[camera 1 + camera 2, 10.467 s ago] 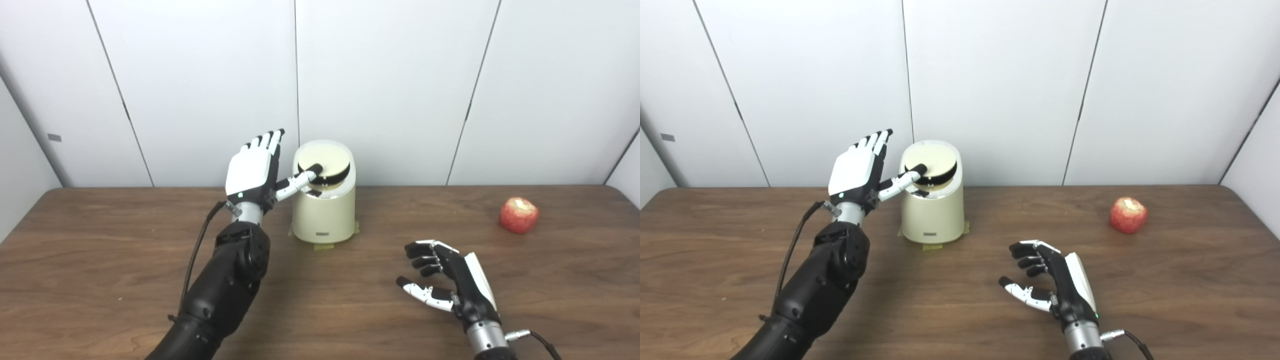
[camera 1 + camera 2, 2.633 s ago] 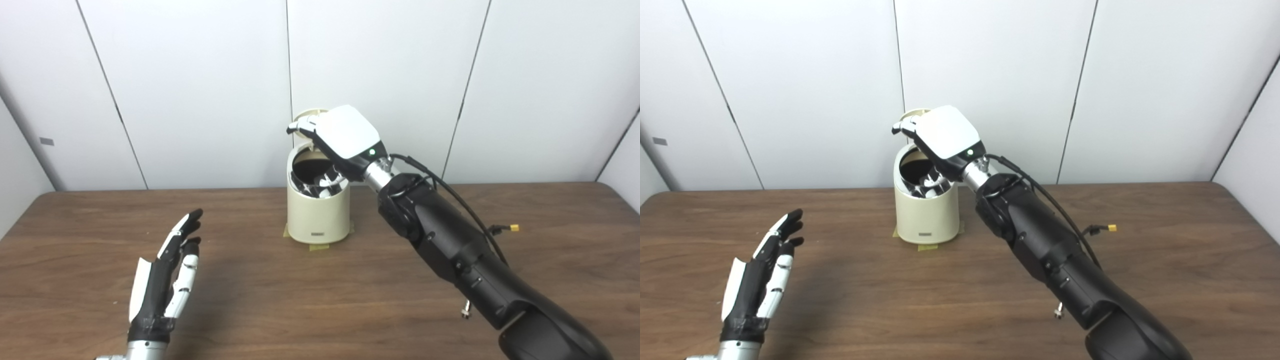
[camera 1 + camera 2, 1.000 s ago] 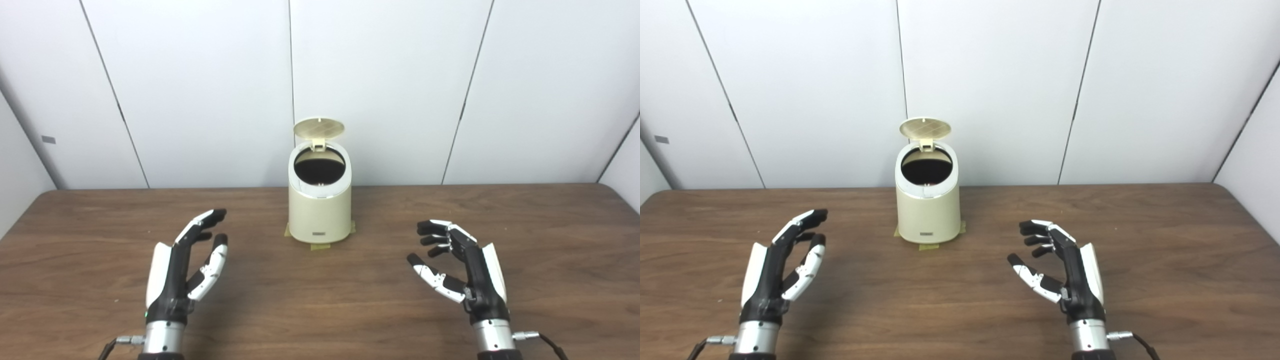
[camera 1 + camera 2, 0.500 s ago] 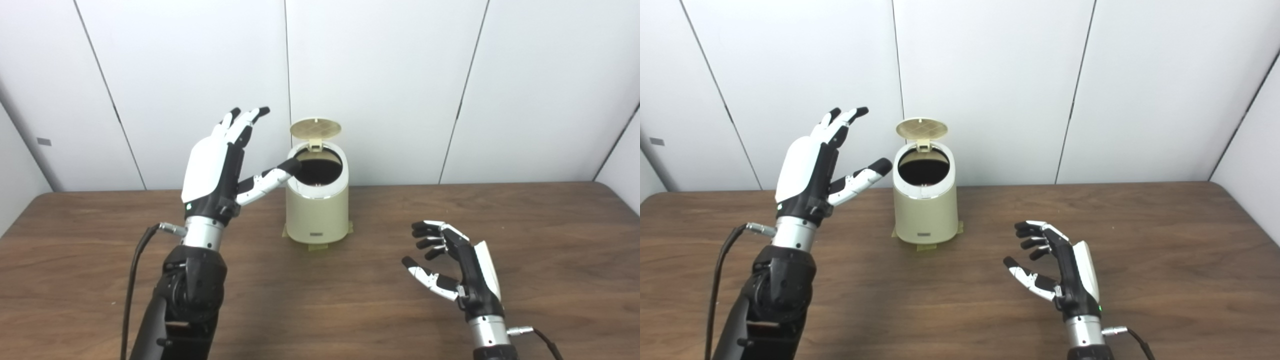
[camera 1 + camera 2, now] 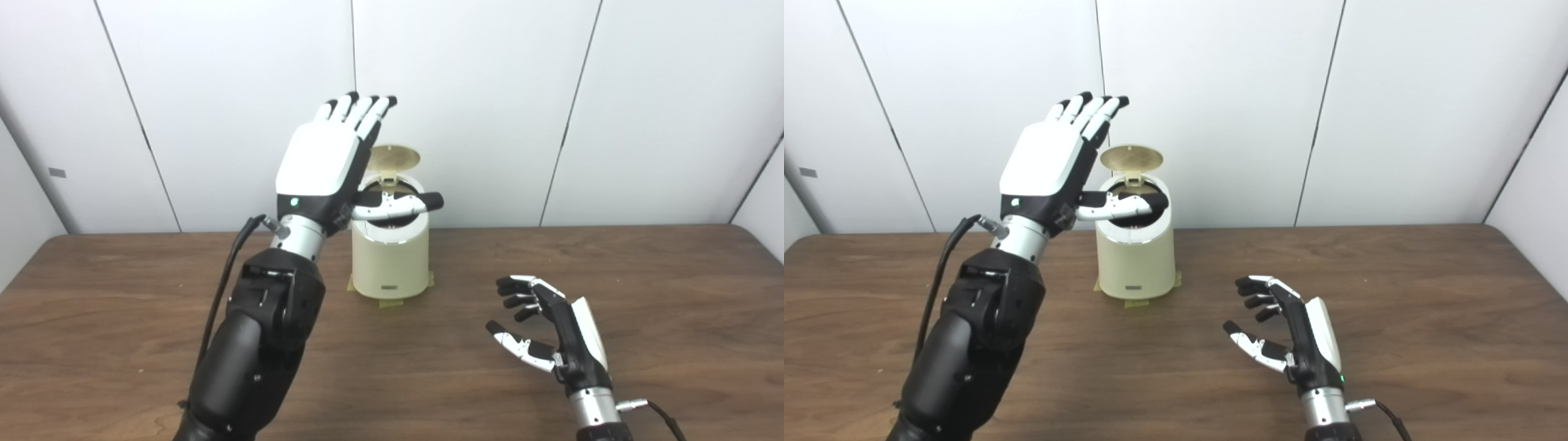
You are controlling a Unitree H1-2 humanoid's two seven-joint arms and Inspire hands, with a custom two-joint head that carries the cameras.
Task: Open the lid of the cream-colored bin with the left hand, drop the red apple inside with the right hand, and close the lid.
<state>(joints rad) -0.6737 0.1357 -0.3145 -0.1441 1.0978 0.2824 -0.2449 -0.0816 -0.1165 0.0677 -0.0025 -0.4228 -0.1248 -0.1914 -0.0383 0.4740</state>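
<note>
Left hand [image 5: 318, 162]: we've got fingers spread, empty — thumb across the cream-colored cylindrical bin [image 5: 390, 260]
Round lid [image 5: 394, 157]: upright
Right hand [image 5: 560, 340]: partly closed, empty — above the brown wooden desk [image 5: 674, 306]

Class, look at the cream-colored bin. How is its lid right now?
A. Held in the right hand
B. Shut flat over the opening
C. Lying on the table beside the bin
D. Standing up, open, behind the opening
D: the lid stands upright behind the bin's dark opening, with the left hand raised beside it and its thumb across the opening.
</note>
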